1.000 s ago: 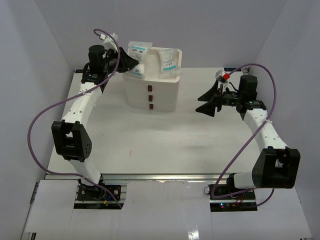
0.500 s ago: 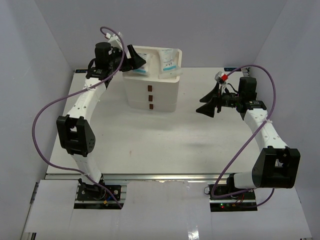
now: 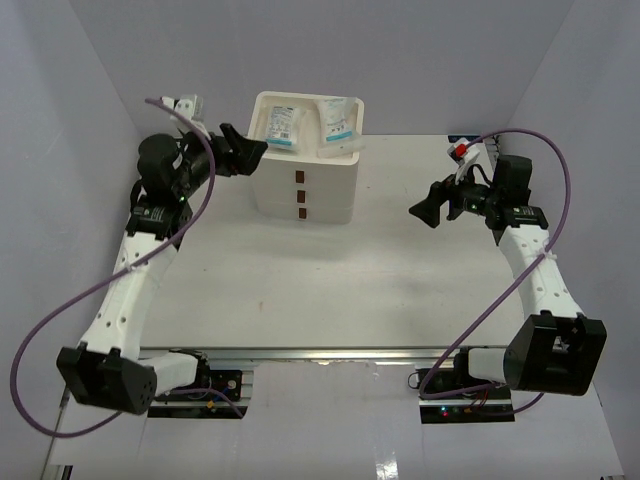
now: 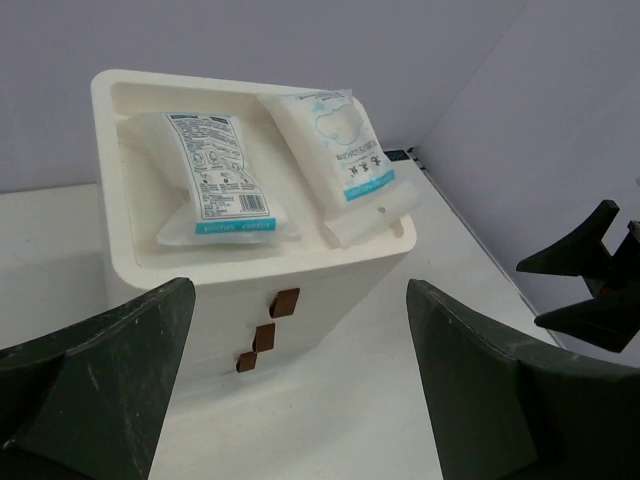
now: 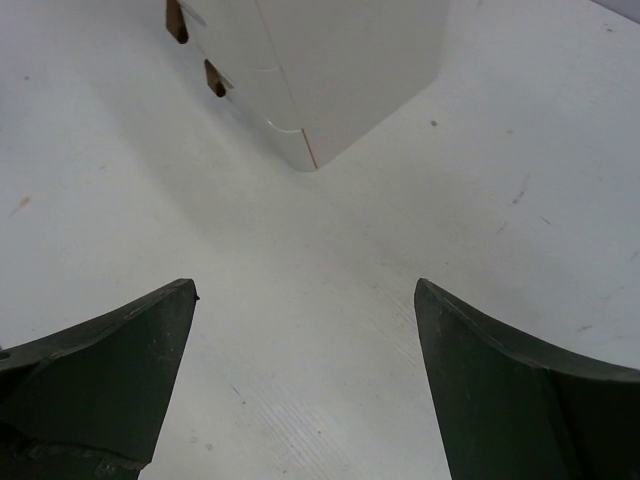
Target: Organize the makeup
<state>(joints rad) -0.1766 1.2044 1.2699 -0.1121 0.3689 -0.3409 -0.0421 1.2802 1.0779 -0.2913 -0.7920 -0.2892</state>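
Left gripper: pulled back from drawer box, jaws wide, empty. Right gripper: jaws wide, empty, over worktop. Two sachets: side by side in box's top tray, apparently deposited there for storage.

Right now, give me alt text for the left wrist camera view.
A white three-drawer box holds two clear, blue-printed sachets in its top tray: the left sachet lies flat, the right sachet leans on the right rim. The open, empty left gripper frames the box in the foreground; the right gripper shows at the right edge.
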